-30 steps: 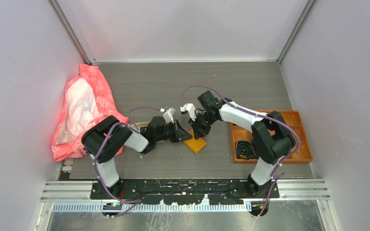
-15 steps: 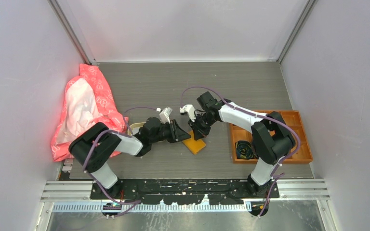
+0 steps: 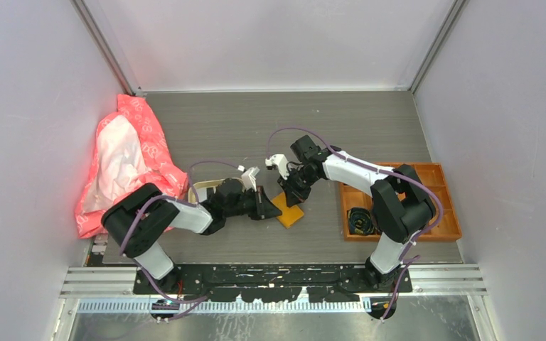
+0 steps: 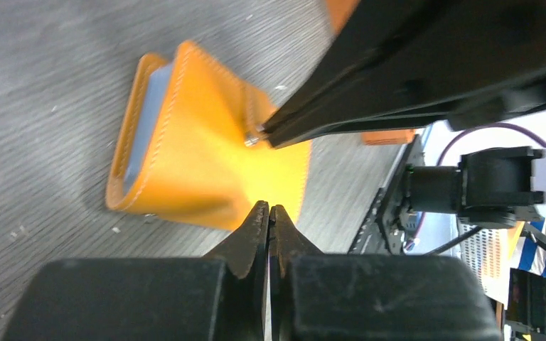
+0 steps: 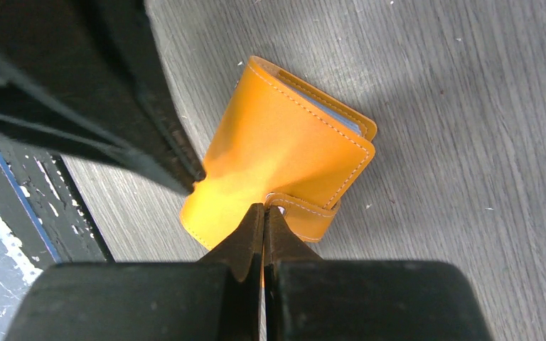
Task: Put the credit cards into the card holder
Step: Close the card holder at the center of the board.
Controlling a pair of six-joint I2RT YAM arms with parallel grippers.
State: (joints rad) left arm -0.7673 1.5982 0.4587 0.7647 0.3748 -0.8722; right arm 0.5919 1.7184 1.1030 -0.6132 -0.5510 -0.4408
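left end effector point(image 4: 269, 215): fingers together | right end effector point(image 5: 264, 215): fingers together

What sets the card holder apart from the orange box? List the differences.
Size: the card holder is small; the box is much larger.
Build: the holder is a folded wallet with stitching and a tab; the box is an open tray split into compartments.
Contents: the holder shows a pale card edge; the box holds black coils.
Both are orange, on the table.

I count two arms, left arm point(image 3: 185, 212) and right arm point(image 3: 355, 168); one card holder point(image 3: 288, 212), one pale card point(image 4: 146, 117) inside; one compartmented box point(image 3: 437, 186), one pink bag point(image 3: 124, 163), one beige tray point(image 3: 200, 187).
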